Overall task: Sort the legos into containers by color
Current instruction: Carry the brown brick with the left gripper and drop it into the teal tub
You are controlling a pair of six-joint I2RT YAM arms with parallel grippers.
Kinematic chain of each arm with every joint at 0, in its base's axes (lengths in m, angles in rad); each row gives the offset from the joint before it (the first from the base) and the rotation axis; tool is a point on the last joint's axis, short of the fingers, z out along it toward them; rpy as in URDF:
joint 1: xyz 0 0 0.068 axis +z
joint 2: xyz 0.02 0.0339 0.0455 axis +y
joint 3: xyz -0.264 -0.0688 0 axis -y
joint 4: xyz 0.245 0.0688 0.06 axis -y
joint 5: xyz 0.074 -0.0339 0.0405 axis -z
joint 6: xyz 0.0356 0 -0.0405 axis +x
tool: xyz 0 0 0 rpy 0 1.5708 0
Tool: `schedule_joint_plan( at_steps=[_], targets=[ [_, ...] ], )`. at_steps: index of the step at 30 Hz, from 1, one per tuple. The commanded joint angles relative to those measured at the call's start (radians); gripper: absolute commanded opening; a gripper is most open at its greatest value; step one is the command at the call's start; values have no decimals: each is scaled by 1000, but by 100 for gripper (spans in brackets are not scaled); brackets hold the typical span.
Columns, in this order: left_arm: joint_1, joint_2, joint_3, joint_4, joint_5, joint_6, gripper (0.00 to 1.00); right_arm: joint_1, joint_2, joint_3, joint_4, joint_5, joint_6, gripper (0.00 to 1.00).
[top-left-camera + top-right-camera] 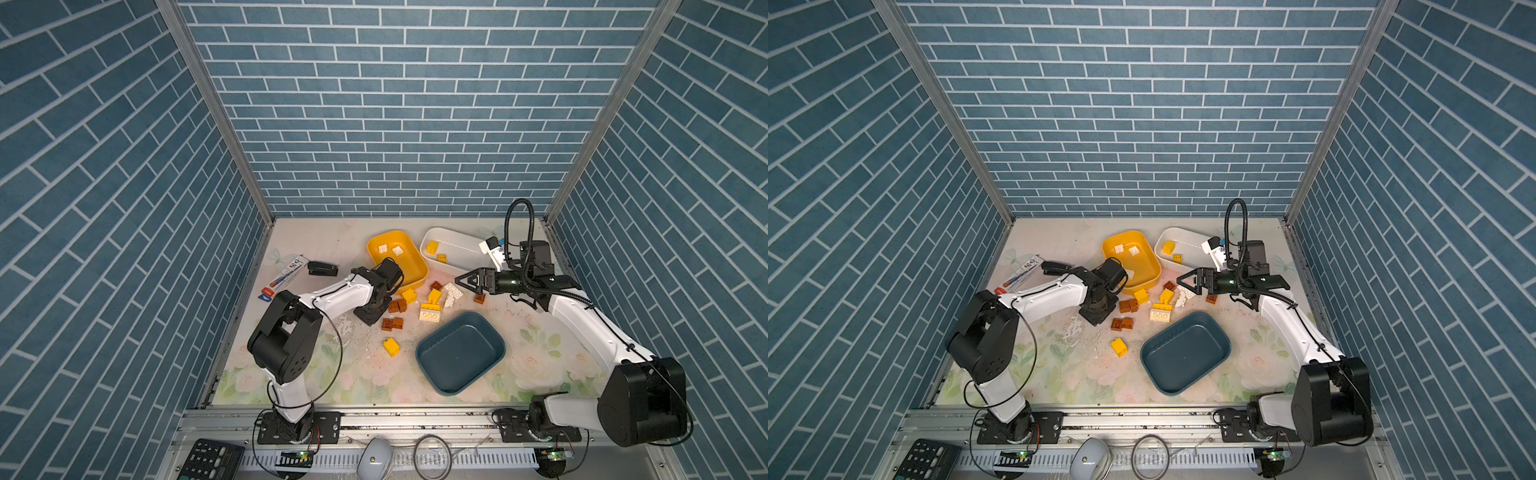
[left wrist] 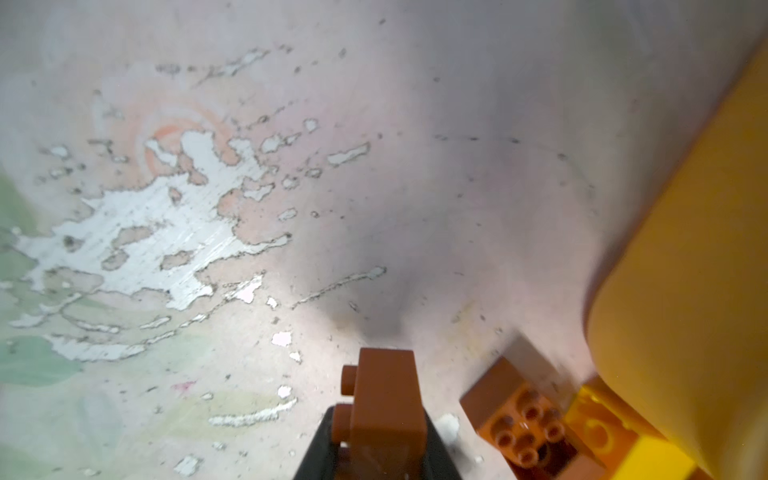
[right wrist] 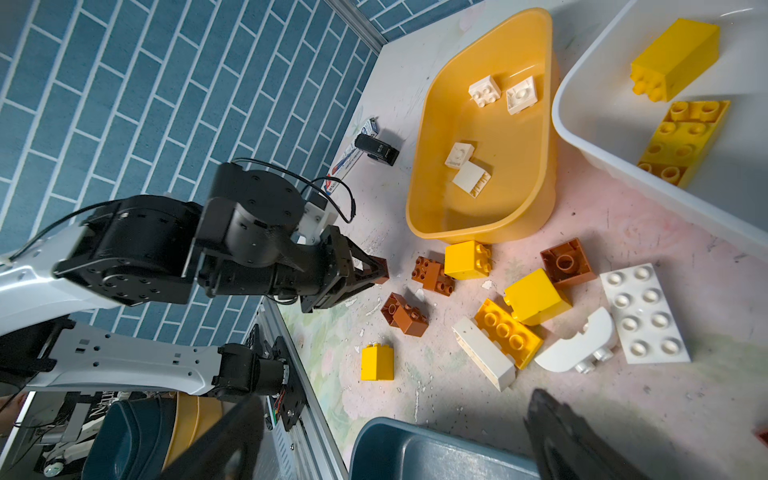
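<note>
Brown lego (image 2: pixel 386 407), clamped in the left gripper (image 3: pixel 374 272), likely heads for the empty teal tub (image 1: pixel 461 353); the right gripper (image 1: pixel 460 286) hovers, jaws apart, near the loose legos (image 1: pixel 430 311).

**Tubs and Bricks, Counted**

Three tubs: one yellow tub (image 1: pixel 409 262) at 12 o'clock, one white tub (image 1: pixel 461 251) at 1, one teal tub (image 1: pixel 461 353) at 4. Seven white bricks (image 3: pixel 484 90), four of them in the yellow tub. Six yellow bricks (image 3: pixel 675 58), two of them in the white tub. Brown bricks (image 3: pixel 567 262): probably seven, as two clusters blur together. One stapler (image 1: pixel 322 269) at 10.
</note>
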Motion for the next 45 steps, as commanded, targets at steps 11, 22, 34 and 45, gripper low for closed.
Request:
schedule_joint_plan(
  at_steps=[11, 22, 34, 45],
  targets=[
    [-193, -139, 173, -216, 196, 741, 11, -18, -20, 0, 3, -27, -54, 99],
    [-466, -52, 200, -123, 276, 889, 12, -43, -23, 38, -147, -15, -168, 98],
    [-502, -1, 169, -48, 258, 996, 51, -50, -69, 5, -202, 1, -190, 98],
    [-396, -150, 140, -163, 328, 1170, 78, -50, -92, -17, -256, -59, -214, 98]
  ],
)
